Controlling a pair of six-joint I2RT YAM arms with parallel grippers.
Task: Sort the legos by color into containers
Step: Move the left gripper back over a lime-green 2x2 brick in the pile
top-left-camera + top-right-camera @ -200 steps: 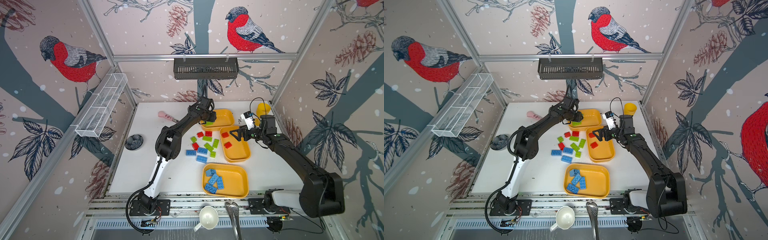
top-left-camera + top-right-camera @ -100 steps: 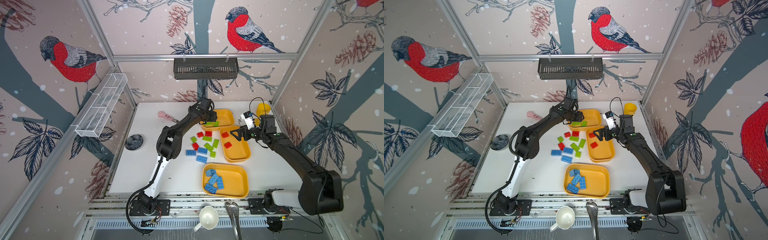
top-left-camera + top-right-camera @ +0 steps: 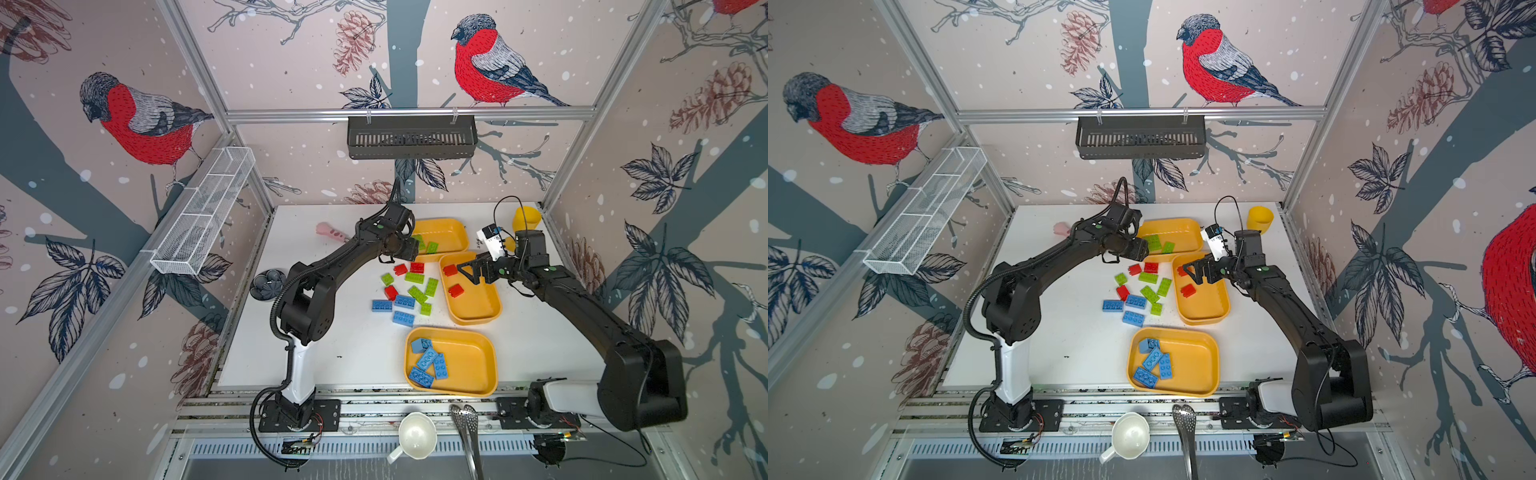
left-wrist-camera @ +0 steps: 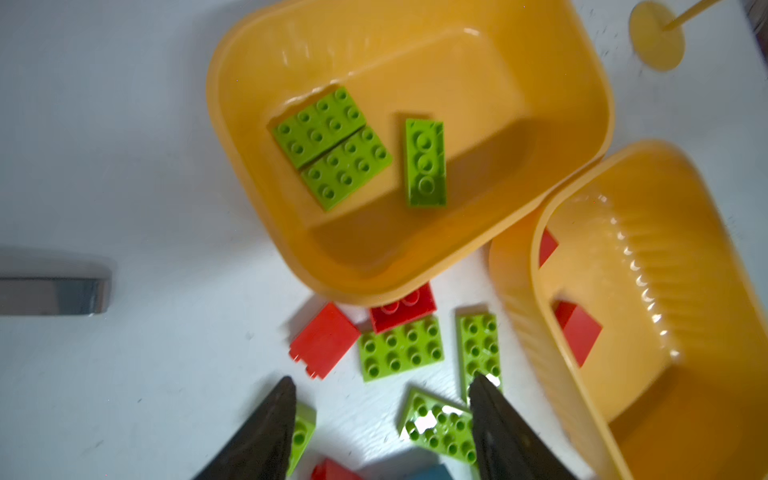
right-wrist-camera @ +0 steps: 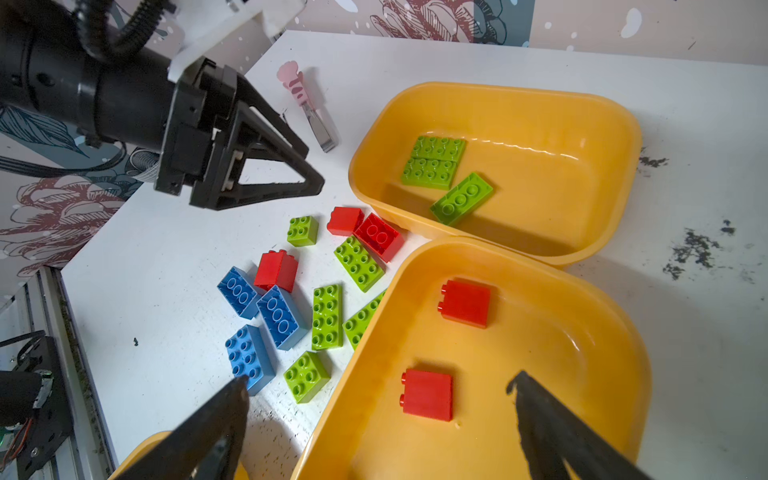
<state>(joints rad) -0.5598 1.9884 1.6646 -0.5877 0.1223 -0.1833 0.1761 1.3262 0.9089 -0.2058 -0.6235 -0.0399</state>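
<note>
Got the left fingers [image 4: 266, 436] spread apart with nothing between them, hovering above the loose legos [image 3: 415, 277] on the table [image 3: 332, 353]. Can see red and green ones right off the tips, plus a bit of blue down between them. Just beyond those tips: the green tray [image 4: 232, 137] holding three green bricks [image 4: 332, 145], two of them side by side and touching. Same deal with the right fingers [image 5: 552, 432]: wide apart, gripping nothing, hanging over the red tray [image 5: 582, 332] with two red bricks [image 5: 465, 303] lying inside, one below the gap between the tips. Well away from both pairs of fingers, spotting the third tray [image 3: 478, 374] with four blue bricks [image 3: 428, 361].
</note>
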